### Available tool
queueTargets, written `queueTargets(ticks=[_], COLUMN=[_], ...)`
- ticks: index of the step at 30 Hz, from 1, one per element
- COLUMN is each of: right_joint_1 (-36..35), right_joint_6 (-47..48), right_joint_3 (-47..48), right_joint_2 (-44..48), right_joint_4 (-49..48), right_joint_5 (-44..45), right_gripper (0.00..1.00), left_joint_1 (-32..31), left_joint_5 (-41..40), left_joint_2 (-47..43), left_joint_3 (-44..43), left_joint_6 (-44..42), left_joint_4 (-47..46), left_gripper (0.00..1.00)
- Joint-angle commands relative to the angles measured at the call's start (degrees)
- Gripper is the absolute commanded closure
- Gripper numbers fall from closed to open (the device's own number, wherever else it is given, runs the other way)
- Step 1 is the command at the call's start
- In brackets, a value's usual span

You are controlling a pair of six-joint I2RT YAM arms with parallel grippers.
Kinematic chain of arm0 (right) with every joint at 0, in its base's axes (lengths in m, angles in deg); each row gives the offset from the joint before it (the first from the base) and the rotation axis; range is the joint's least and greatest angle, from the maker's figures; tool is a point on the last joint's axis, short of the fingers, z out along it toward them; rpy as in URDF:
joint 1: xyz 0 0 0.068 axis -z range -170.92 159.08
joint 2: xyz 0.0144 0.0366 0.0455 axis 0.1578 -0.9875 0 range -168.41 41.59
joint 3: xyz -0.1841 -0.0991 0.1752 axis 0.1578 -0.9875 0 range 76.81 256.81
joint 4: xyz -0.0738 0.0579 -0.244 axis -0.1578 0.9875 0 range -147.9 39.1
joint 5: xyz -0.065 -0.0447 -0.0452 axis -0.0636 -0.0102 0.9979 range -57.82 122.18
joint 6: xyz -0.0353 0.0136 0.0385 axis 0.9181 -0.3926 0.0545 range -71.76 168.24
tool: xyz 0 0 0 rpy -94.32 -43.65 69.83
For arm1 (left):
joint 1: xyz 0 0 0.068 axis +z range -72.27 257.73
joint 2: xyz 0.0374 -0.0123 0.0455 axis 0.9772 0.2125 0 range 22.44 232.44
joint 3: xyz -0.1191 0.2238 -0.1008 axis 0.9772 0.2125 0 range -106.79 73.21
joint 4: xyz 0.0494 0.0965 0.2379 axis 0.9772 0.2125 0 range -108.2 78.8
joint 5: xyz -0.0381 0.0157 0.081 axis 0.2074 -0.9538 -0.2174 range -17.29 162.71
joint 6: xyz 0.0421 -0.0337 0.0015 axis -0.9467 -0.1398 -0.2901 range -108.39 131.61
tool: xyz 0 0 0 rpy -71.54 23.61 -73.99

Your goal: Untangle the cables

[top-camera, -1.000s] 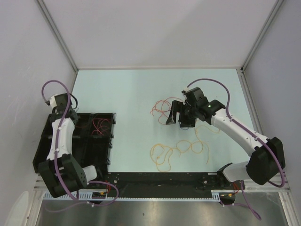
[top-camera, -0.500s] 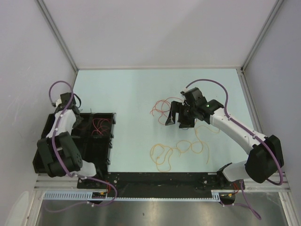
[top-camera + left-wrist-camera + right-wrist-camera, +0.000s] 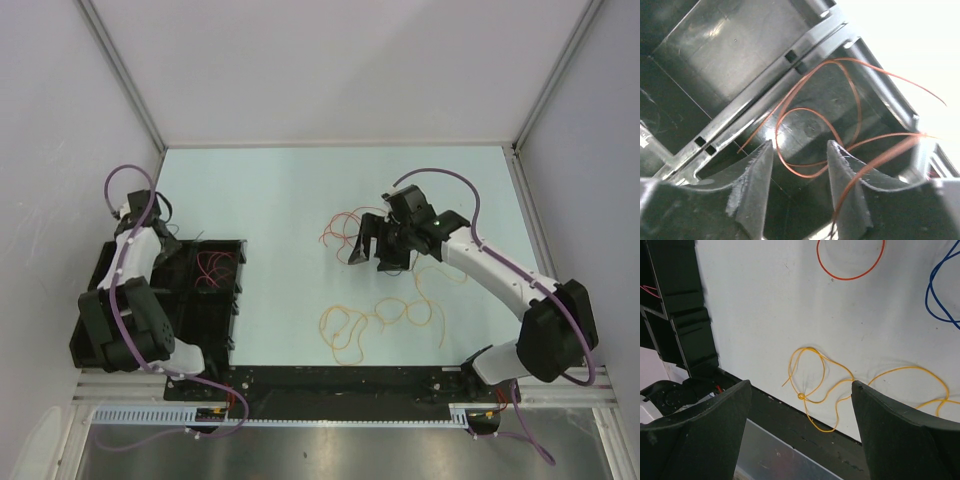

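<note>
My left gripper (image 3: 800, 145) stands open over a compartment of the black tray (image 3: 715, 55). A red cable (image 3: 805, 172) lies looped on the tray floor between and beyond its fingers, and one strand runs across the outside of the right finger (image 3: 850, 190). From above, this gripper (image 3: 165, 243) sits at the tray's far left, with the red cable (image 3: 213, 268) beside it. My right gripper (image 3: 801, 385) is wide open and holds nothing, hovering above the yellow-orange cable (image 3: 812, 375). From above it (image 3: 380, 255) hangs next to the red cables (image 3: 340, 232) on the table.
The black tray (image 3: 238, 300) has several compartments and fills the near left of the table. A yellow-orange cable (image 3: 380, 320) sprawls in front of the right gripper. A dark blue cable (image 3: 935, 295) and a red loop (image 3: 852, 277) lie farther out. White walls enclose the table.
My left gripper has opened from shut. The left arm has come down a little over the tray. The right arm has barely shifted.
</note>
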Motion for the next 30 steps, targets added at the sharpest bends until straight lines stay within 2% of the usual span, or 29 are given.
queueTargets(ticks=[1, 6, 10, 13, 17, 21, 25, 30], right_joint_1=[0.4, 1.2, 1.9, 2.3, 3.0, 3.4, 4.1, 6.0], right_joint_6=[-2.7, -4.7, -5.6, -5.6, -5.6, -4.8, -3.5, -1.7], right_joint_3=[0.4, 0.5, 0.5, 0.8, 1.3, 2.9, 5.0, 6.5], right_joint_2=[-1.6, -3.4, -4.2, -5.1, -6.0, -6.8, -7.3, -7.3], right_joint_4=[-5.8, -9.9, -13.6, -14.9, -15.9, -15.0, -11.5, -6.4], right_joint_5=[-1.6, -3.2, -4.1, -4.9, -6.0, -5.4, -4.1, -2.0], right_gripper=[0.14, 0.14, 0.11, 0.11, 0.11, 0.10, 0.10, 0.11], left_joint_1=[-1.3, -1.4, -1.4, -1.3, -1.4, -2.0, -5.9, -14.3], left_joint_5=[0.6, 0.5, -0.9, -2.8, -1.4, 4.0, 5.2, 7.3], left_joint_2=[-4.7, -7.9, -12.2, -14.7, -19.1, -20.9, -20.6, -21.0], left_joint_3=[-4.0, -6.0, -7.1, -8.1, -8.6, -9.2, -11.1, -11.4], left_joint_6=[0.0, -1.0, -1.1, -0.8, -0.2, 0.8, 1.1, 3.0], left_joint_4=[2.8, 6.8, 10.4, 13.3, 14.2, 14.1, 15.8, 13.5], left_gripper=[0.44, 0.33, 0.28, 0.20, 0.20, 0.20, 0.19, 0.16])
